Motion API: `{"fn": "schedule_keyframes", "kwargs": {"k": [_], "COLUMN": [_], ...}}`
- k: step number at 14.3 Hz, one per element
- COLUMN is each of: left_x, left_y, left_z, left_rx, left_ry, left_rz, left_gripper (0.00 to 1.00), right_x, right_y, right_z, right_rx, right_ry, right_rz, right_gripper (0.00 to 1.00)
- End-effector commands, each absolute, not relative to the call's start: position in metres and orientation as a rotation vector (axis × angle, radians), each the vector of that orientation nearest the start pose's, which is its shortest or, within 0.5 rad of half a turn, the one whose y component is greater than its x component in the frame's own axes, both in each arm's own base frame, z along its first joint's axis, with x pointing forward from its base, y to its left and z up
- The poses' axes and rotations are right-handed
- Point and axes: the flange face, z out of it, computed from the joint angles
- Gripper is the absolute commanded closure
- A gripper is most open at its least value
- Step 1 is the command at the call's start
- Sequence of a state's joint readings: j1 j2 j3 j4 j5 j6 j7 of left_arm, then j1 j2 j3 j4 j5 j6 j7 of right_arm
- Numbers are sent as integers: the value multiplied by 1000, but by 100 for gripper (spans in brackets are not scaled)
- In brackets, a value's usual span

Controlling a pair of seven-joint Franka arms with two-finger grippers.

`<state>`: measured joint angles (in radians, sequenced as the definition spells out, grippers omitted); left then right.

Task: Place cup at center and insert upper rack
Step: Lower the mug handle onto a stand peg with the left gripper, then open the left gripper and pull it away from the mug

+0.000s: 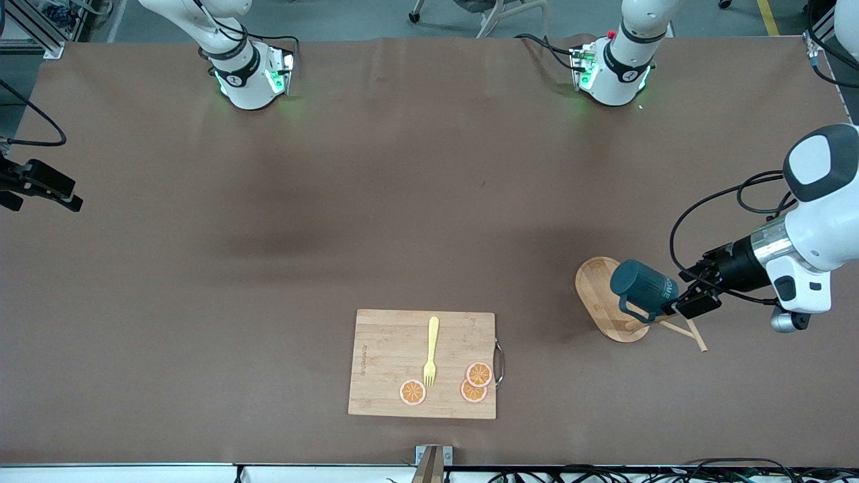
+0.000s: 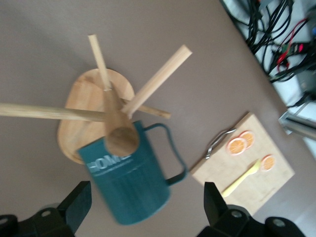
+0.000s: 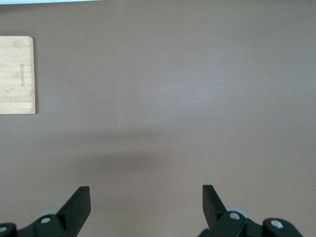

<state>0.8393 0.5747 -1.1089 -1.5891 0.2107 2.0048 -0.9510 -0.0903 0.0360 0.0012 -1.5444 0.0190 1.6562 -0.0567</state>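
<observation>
At the right arm's end of the counter [image 1: 402, 201], the right gripper [image 3: 145, 200] hung idle over bare brown surface, its jaws spread with nothing between them.

By the middle of the edge nearest the front camera lay a cutting board [image 1: 389, 362]. A yellow fork [image 1: 431, 352] and three orange slices [image 1: 476, 382] sat on it.

Close to the edge at the left arm's end stood a wooden peg rack [image 1: 597, 295] on an oval base. The teal cup [image 1: 643, 282] hung tilted on one of its pegs, well away from the counter's centre. The left gripper [image 1: 684, 303] was above and short of the cup, jaws spread wide with nothing between them and, as far as I could see, not pressing it.

I took the step in hand to be a grip on the cup. To do it well, the jaws would need to close squarely across the body, clear of the handle. The cup should then travel along the line of its peg, so the light rack neither tipped nor dragged.

The other pegs and the centre post crowded that grip. The middle of the counter looked free, with only the board nearby to avoid. I saw no separate upper rack.
</observation>
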Motion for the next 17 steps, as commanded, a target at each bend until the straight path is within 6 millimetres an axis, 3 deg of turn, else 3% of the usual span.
{"fn": "schedule_keyframes", "kwargs": {"k": [1,4,7,10,17], "left_x": [648,635,622,611,602], "left_y": [-25,-25,-17,-14,-14], "left_z": [476,486,495,500,540], "left_rx": [-3237,-3224,-3190,-3175,-3131], "left_ry": [-1002,-806,-659,-493,-316], "left_rz": [74,113,179,253,261], "left_gripper": [0,0,0,0,0], "right_x": [572,573,571,568,567], "right_y": [-48,-44,-25,-27,-35], "right_z": [625,625,625,625,626], "right_rx": [-3139,-3136,-3139,-3139,-3139], "right_ry": [49,39,-28,-14,17], "right_rz": [-128,-128,-109,-77,-77], "right_gripper": [0,0,0,0,0]}}
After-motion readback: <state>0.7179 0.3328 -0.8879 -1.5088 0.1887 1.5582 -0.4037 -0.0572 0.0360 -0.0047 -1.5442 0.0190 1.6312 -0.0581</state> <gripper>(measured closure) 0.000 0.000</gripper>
